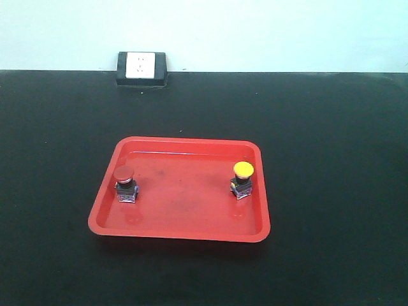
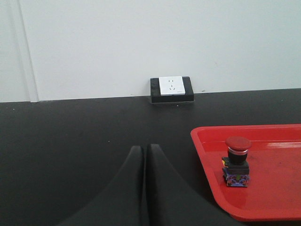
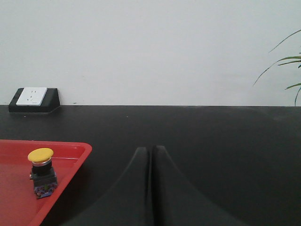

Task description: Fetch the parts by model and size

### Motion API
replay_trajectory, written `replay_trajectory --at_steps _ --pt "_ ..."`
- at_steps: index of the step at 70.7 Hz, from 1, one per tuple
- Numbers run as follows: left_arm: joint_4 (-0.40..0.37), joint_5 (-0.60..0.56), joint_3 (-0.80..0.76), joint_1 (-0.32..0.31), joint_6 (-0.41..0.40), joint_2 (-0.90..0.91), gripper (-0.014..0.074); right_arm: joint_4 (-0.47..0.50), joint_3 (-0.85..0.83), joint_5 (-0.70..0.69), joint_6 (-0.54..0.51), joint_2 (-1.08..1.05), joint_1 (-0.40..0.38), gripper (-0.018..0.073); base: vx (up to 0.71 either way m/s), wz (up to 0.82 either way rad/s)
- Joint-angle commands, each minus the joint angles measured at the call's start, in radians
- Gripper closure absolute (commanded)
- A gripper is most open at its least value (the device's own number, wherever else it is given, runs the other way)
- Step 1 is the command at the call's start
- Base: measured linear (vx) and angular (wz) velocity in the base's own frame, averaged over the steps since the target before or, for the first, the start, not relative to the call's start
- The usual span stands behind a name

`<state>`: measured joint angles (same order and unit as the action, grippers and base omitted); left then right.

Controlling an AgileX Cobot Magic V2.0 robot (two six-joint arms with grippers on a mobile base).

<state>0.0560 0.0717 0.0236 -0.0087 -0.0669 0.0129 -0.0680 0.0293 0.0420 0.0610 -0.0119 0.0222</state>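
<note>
1. Red tray [image 1: 182, 220] lay on the black table [image 1: 57, 191], roughly mid-table, long sides running parallel to the far edge.
2. Red-capped switch [image 1: 125, 183] stood upright inside the tray, close to its left wall, about halfway between the near and far rims.
3. Yellow-capped switch [image 1: 241, 180] stood upright close to the tray's right wall, well apart from the red one, with bare tray floor between them.
4. Both sat cap up on dark blocky bases with bluish bottoms.
5. Left gripper [image 2: 144, 153] showed only in the left wrist view: fingers pressed together, tips meeting, nothing between them.
6. Hung over bare table to the left of the tray's left rim, with the red-capped switch off to its right.
7. Right gripper [image 3: 151, 153] showed only in the right wrist view: likewise closed tight, tips together, empty.
8. Sat over bare table to the right of the tray's right rim, yellow-capped switch off to its left.
9. Black socket box [image 1: 142, 69] with a white faceplate sat at the table's far edge against the pale wall, left of centre.
10. Thin green plant leaves [image 3: 287, 70] poked in at the right of the right wrist view.
</note>
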Motion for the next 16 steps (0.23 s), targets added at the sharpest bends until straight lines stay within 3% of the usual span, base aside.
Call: replay_trajectory --at_steps 1,16 --pt "-0.002 -0.072 -0.012 0.002 -0.002 0.013 0.0603 -0.003 0.006 -0.07 -0.001 -0.008 -0.005 0.0569 0.0 0.0" --pt "-0.002 -0.072 -0.012 0.002 -0.002 0.013 0.0603 -0.003 0.006 -0.07 -0.001 -0.008 -0.005 0.0569 0.0 0.0"
